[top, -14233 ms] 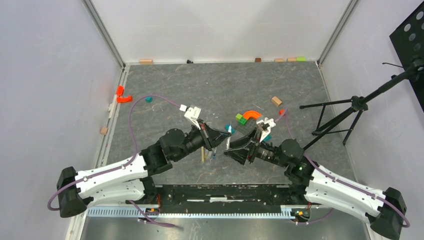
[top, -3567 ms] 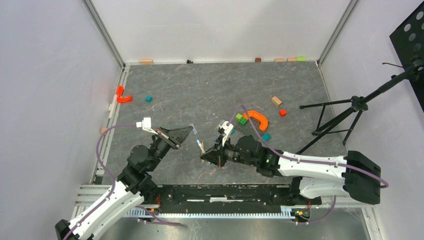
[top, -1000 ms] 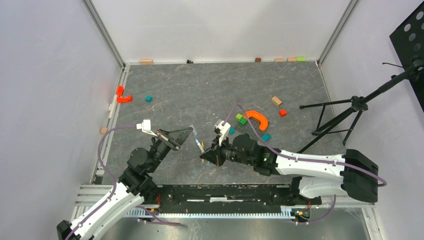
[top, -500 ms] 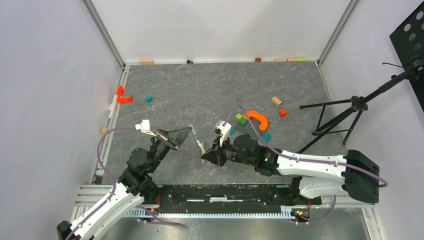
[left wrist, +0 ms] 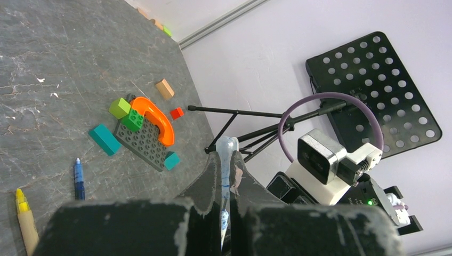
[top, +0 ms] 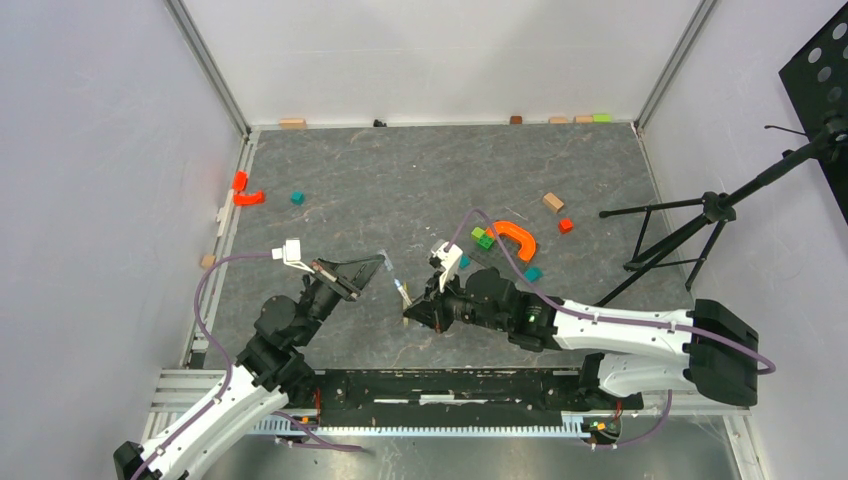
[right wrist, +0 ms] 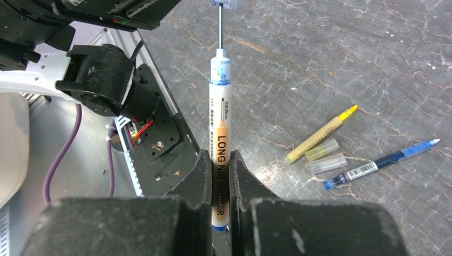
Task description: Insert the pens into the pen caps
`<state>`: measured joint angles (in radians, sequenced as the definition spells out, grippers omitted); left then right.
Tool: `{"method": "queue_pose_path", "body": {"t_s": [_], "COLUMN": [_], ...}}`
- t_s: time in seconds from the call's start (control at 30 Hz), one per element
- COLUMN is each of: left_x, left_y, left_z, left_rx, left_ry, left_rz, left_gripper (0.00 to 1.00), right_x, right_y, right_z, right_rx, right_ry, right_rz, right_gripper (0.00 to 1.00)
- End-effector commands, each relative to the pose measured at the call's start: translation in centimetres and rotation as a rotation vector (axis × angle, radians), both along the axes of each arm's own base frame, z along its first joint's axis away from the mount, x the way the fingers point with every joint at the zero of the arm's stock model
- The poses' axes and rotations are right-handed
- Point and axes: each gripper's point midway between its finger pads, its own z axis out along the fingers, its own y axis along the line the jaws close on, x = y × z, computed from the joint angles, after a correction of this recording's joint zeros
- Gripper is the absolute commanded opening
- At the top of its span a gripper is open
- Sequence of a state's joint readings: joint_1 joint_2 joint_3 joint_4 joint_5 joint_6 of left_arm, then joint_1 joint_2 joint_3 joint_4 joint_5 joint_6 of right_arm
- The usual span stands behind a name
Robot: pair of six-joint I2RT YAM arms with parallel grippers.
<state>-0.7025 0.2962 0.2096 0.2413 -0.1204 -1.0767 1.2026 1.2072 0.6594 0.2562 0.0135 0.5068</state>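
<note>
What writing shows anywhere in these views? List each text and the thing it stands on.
"LONG NIB MARKER": printed down the white-barrelled marker pen held in the right gripper.
Small print above it on the same barrel: too small to read.
The barcode label on the blue pen: too small to read.
No writing seen on the clear pen cap in the left gripper.

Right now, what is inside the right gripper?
A white marker, nib pointing outward, clamped in the right gripper. Its sides there are covered by the fingers.
</note>
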Motion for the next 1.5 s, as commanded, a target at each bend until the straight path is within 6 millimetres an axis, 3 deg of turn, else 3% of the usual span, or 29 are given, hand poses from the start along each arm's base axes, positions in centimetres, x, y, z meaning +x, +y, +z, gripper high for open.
{"method": "queue_pose_path", "body": {"t_s": [0.0,0.8,1.17,1.47], "left_x": [-0.3,-0.3,-0.3,0.0], "left_y": [-0.2,-0.4,-0.6,-0.6], "left_z": [1.1,-0.4,-0.9,-1.3], "left_rx": [-0.018,0.084,0.13,0.107], "left_ry": [-0.03,-0.058,-0.071,-0.048], "left_rz": [-0.018,-0.024,-0.032,-0.023], "left_gripper": [0.02,0.02,0.02,0.02], "right_x": [1.0,1.9,2.2,3.7], "right_y": [0.8,2.3,2.2,2.6], "right_z": [2.2,5.0,4.2,4.8], "right_rx": [0.021,0.025,-0.021,0.021], "right_ry": [-0.037,-0.028,-0.025,-0.072], "right_rz": [-0.032,-0.035,-0.037,-0.088], "right_gripper": [0.0,0.0,0.0,0.0]}}
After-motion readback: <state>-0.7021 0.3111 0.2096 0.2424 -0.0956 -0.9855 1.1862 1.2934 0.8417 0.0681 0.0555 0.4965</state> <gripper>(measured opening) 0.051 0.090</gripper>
